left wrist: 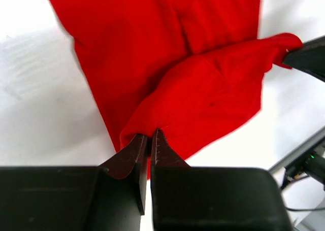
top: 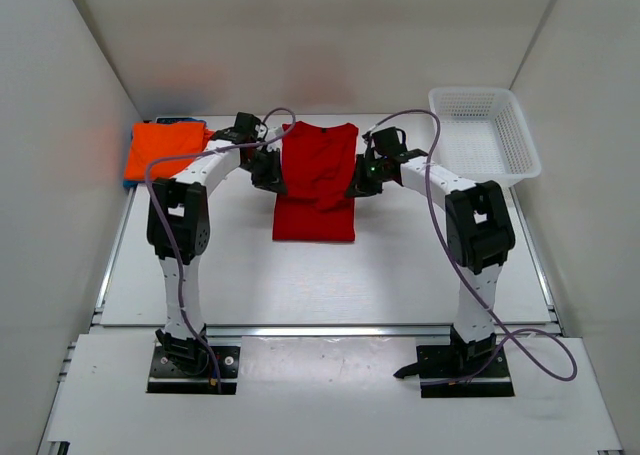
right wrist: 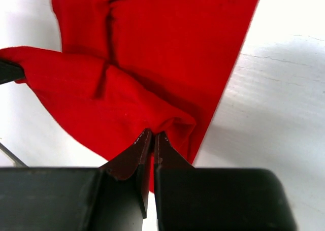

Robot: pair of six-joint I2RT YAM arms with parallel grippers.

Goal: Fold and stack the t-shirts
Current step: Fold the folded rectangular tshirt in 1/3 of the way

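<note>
The deep red t-shirt (top: 316,180) lies in the table's middle, folded to a narrow strip. My left gripper (top: 277,171) is shut on its left edge (left wrist: 147,127) and my right gripper (top: 354,183) is shut on its right edge (right wrist: 167,122); both hold the near part of the cloth lifted above the lower layer. The orange t-shirt (top: 165,148) lies folded at the far left on top of the blue t-shirt (top: 181,121), of which only an edge shows.
A white lattice basket (top: 483,133) stands at the far right. White walls close in the table on the left, right and back. A purple cable (top: 430,190) runs along each arm.
</note>
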